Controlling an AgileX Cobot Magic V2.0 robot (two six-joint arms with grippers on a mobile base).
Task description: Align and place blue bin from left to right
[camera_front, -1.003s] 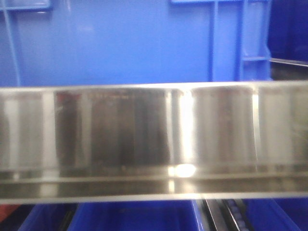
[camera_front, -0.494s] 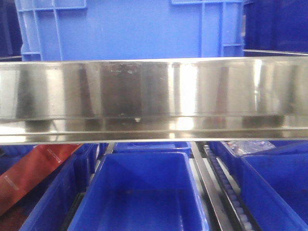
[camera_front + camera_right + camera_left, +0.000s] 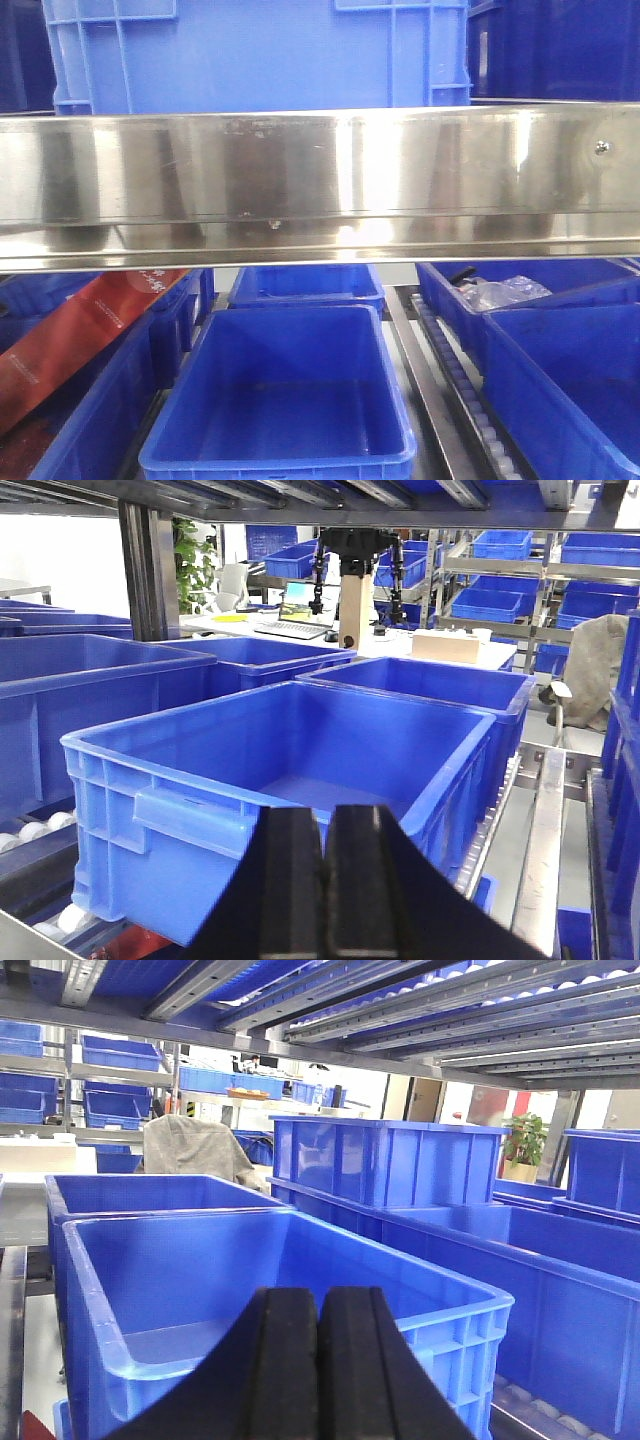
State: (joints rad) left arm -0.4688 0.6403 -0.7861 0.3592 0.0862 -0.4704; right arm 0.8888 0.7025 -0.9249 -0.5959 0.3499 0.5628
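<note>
Two grippers are in view, one per wrist camera, and neither carries a load. The left gripper (image 3: pixel 320 1360) has its pads pressed together with only a thin seam between them; the right gripper (image 3: pixel 325 890) shows the same condition. Treat both arms as parked: each is held back from the nearest bin rim, with no contact visible.

Locate the blue bin (image 3: pixel 262 55) in the front view. It is the ribbed crate on the upper level, directly behind the steel shelf rail (image 3: pixel 320 180), which hides its base. Its flat panel faces you, and its boxed corner frames show at both ends. Its front appears roughly parallel to the rail; confirm this before you correct alignment.

Note the lower level. An open tub (image 3: pixel 285 400) sits centred beneath the rail, with a second tub (image 3: pixel 310 283) touching its far end. This end-to-end arrangement likely follows the roller track (image 3: pixel 455 370) running just beside it on the right. A tub further right holds a clear plastic bag (image 3: pixel 505 293). A red carton (image 3: pixel 75 340) lies tilted across the left tubs.

Expect the next step to require opening the pads before either arm can engage the crate. No contact with it is visible yet.
</note>
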